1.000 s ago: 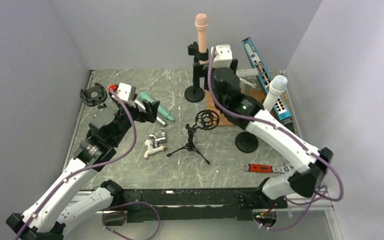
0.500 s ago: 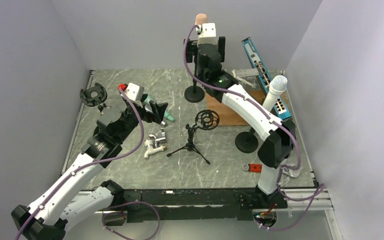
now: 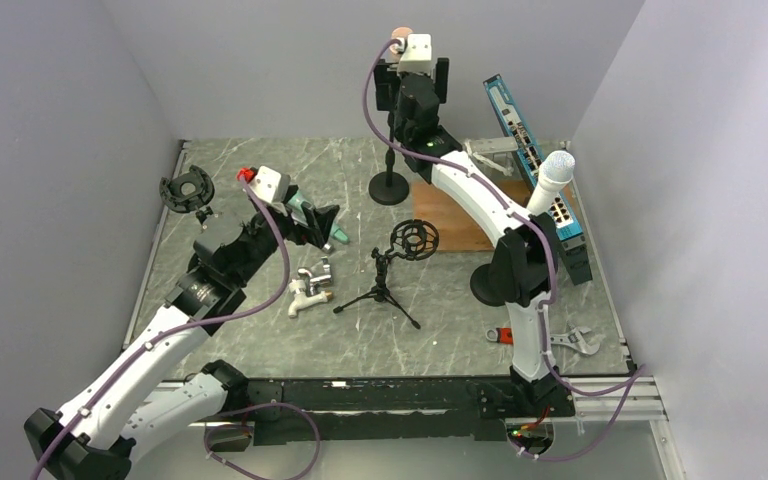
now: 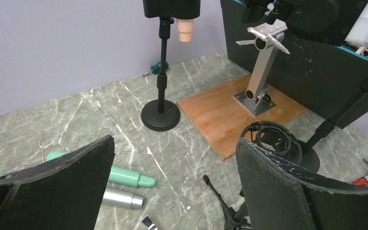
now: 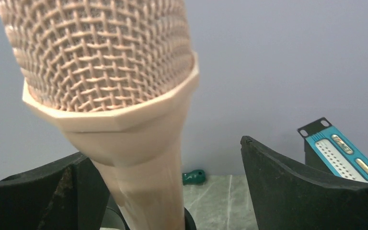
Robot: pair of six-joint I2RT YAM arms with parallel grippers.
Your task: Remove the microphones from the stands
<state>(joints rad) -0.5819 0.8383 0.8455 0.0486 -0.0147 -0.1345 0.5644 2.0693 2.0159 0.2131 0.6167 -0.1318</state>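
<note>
The peach microphone (image 5: 110,72) stands upright in the clip of a black round-base stand (image 3: 390,187) at the back of the table. In the top view only its tip (image 3: 400,32) shows behind my right gripper (image 3: 407,78). My right gripper (image 5: 163,153) is open, with the microphone's handle between its jaws, close to the left finger (image 5: 52,191) and well apart from the right finger. In the left wrist view the microphone's lower end (image 4: 186,29) hangs below the clip. My left gripper (image 3: 322,222) is open and empty, above the table's left middle.
A white microphone (image 3: 550,180) stands on a second stand (image 3: 492,284) at the right. A small tripod with a shock mount (image 3: 390,280) is mid-table. A teal tool (image 4: 124,176), a faucet (image 3: 310,285), a wrench (image 3: 550,340), a wooden board (image 3: 460,225) and a blue switch (image 3: 520,130) lie around.
My right arm has swung toward the back from beside the stand to the microphone, so its open jaws now flank the handle. My left gripper has shifted slightly right.
</note>
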